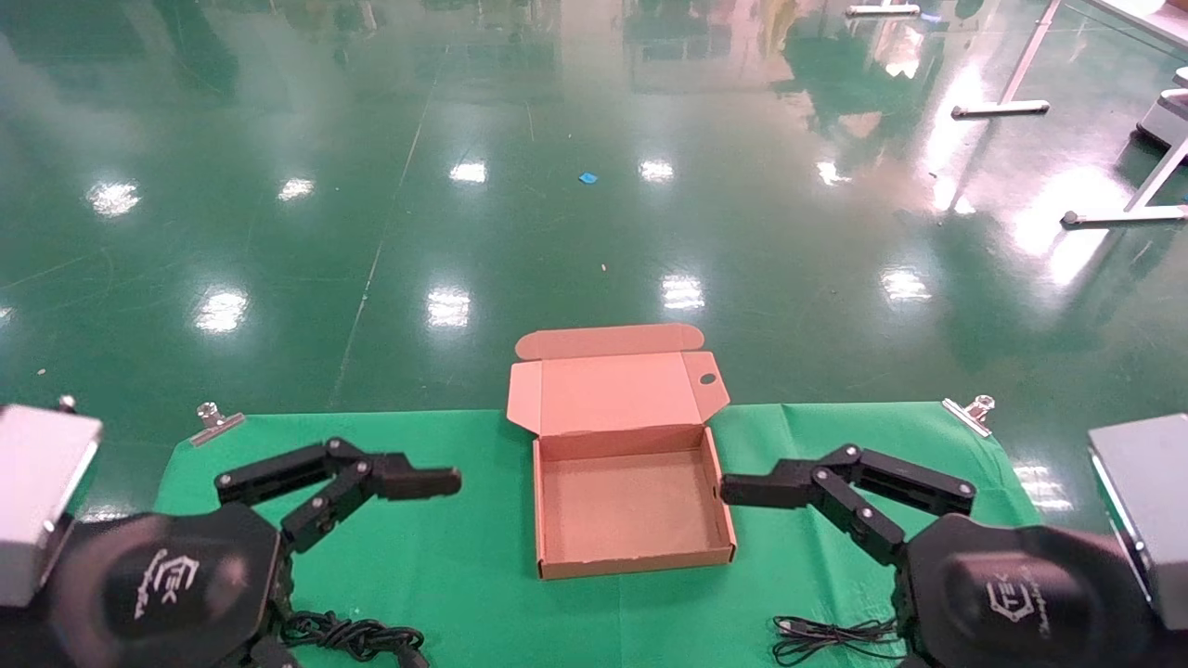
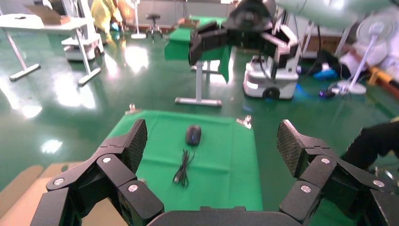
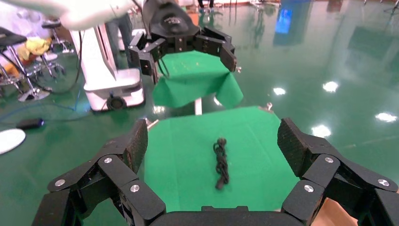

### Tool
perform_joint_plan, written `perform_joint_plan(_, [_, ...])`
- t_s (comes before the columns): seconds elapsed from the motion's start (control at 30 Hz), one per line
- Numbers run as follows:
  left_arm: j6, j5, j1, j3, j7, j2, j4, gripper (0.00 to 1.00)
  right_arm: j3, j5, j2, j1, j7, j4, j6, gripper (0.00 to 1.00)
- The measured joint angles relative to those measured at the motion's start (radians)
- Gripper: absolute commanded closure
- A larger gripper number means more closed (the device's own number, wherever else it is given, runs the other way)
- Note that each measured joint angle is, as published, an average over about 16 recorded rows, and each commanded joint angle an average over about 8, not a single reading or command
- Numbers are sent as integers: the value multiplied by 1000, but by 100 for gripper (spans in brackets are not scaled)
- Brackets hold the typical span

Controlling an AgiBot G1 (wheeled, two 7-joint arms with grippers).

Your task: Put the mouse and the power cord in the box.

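The box (image 1: 631, 501) sits open and bare between the left gripper (image 1: 408, 482) and right gripper (image 1: 752, 489) — both hover with fingers spread, holding nothing. On the clipped green cloth (image 1: 445, 575) the power cord (image 3: 220, 162) lies under the left arm and the mouse (image 2: 193, 134) with its thin cable (image 2: 183, 167) under the right. Around it — glossy green floor (image 1: 464, 213) and white table legs (image 1: 1021, 83).

Box (image 1: 631, 506): plain brown cardboard, matt, unprinted. Surface (image 1: 445, 566): green cloth cover, matt, held by shiny metal clips (image 1: 215, 419). Floor (image 1: 557, 186): green, highly glossy, mirror-like reflections. Left pincer (image 2: 211, 155) and right pincer (image 3: 214, 150): matt black plastic links, silver rivets, textured pads (image 2: 136, 141). Mouse (image 2: 193, 134): smooth black plastic, slight sheen. Power cord (image 3: 220, 162): matt black sheath.
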Motion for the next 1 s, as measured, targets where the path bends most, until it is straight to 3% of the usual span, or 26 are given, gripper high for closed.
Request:
perform_joint_plan(0.27, [41,151,-87,76,8,-23,6,0,-47,-118,27,55,-54,-41,-40,0])
perform_joint_plan(0.53, [66,345,-203,226,60,0,80,0,-171,-307,31,157,-169,-143,-69,0])
perform_joint_plan(0.77, [65,506,-307,381,166,81,252,0,-317,-508,-18,268,-329,-316,-63,0])
perform_joint_plan(1.0, [22,660,-407,502,315,204,520,0,-445,-727,-136,389,-524,-558,-4,0])
